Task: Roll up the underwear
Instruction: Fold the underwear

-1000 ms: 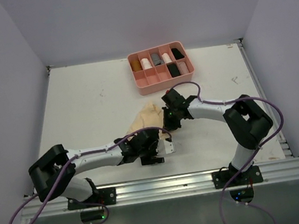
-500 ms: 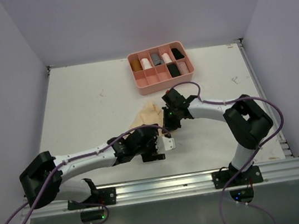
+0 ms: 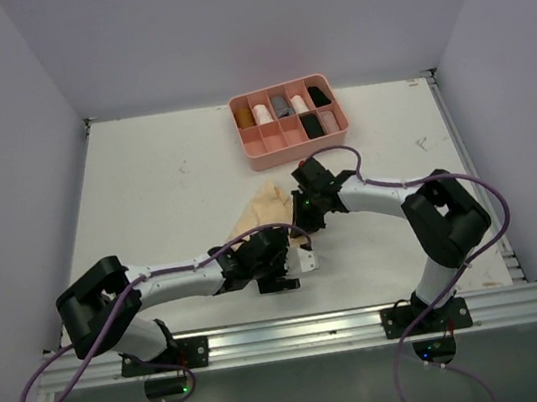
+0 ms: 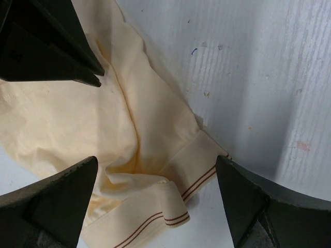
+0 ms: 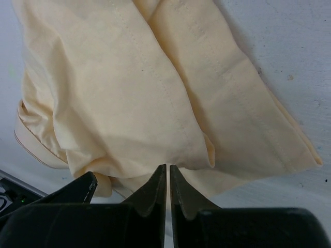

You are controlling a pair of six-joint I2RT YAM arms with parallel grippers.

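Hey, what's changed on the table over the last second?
Little. The left claw pushed slightly right over the underwear, open throughout, gripping nothing. The right claw, closed at the cloth's edge, the underwear and the tray stayed put.

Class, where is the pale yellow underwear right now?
Top view: the underwear lies mid-table, nearer than the pink tray, with the left gripper at its near edge and the right gripper at its right.
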